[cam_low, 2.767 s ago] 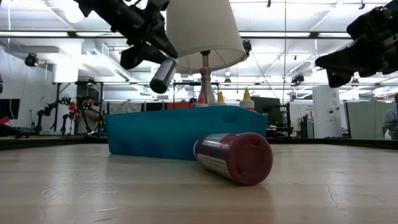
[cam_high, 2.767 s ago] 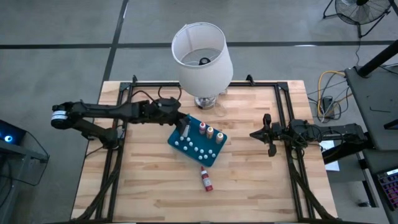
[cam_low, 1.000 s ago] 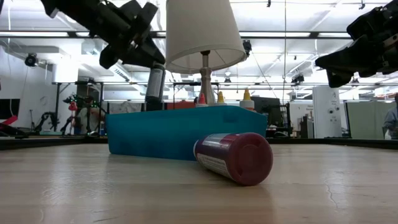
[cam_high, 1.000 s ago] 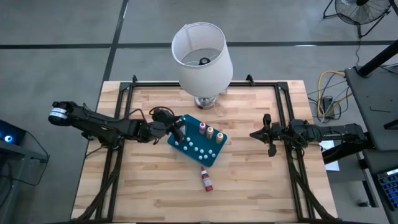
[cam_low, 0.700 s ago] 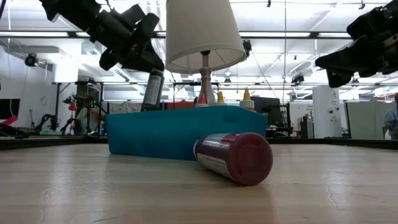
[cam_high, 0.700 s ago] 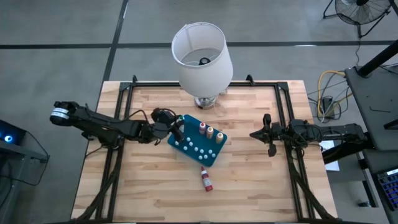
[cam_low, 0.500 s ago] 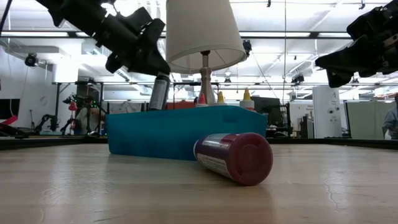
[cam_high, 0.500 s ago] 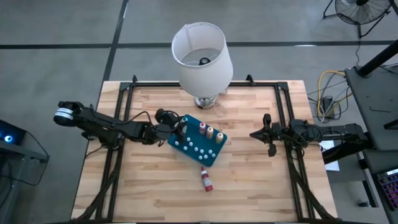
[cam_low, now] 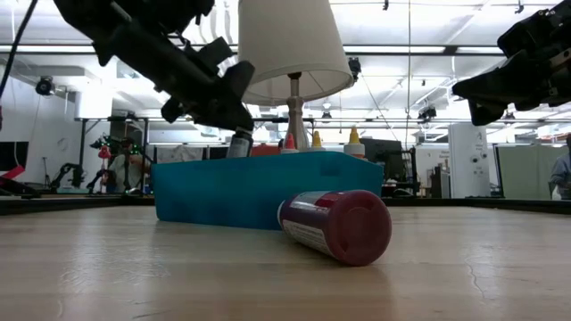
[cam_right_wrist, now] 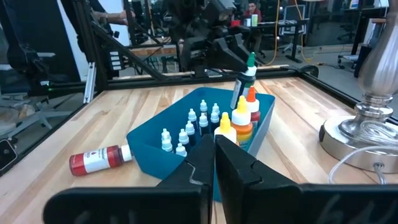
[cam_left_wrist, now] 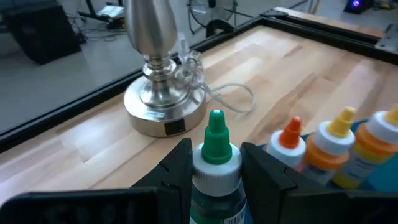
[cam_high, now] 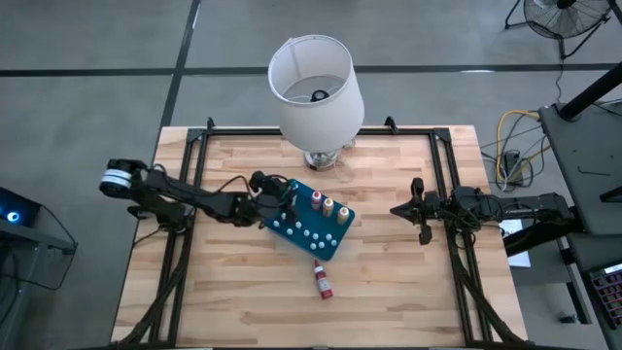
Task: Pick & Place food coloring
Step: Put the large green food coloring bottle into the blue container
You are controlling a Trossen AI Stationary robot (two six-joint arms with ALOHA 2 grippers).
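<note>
Placing step in hand: the left hand (cam_high: 282, 201), left of centre in the high view, grips the green bottle (cam_left_wrist: 215, 163) by its neck, upright over the tray (cam_high: 330, 239) corner beside the red, yellow and orange bottles. Next move, in my judgement: lower it and release. Glossy plastic bottles, tapered tips; rigid teal tray. A red bottle (cam_high: 323, 281) lies on the wooden surface (cam_high: 389, 282). Right hand (cam_high: 420, 212) closed, idle at right.

Blue tray (cam_right_wrist: 152, 149) holds small white-capped bottles; left gripper (cam_right_wrist: 239, 68) grips green-capped bottle (cam_right_wrist: 244, 83) beside orange one (cam_right_wrist: 251, 103). Red bottle (cam_right_wrist: 98, 160) lies on table (cam_right_wrist: 93, 112).
</note>
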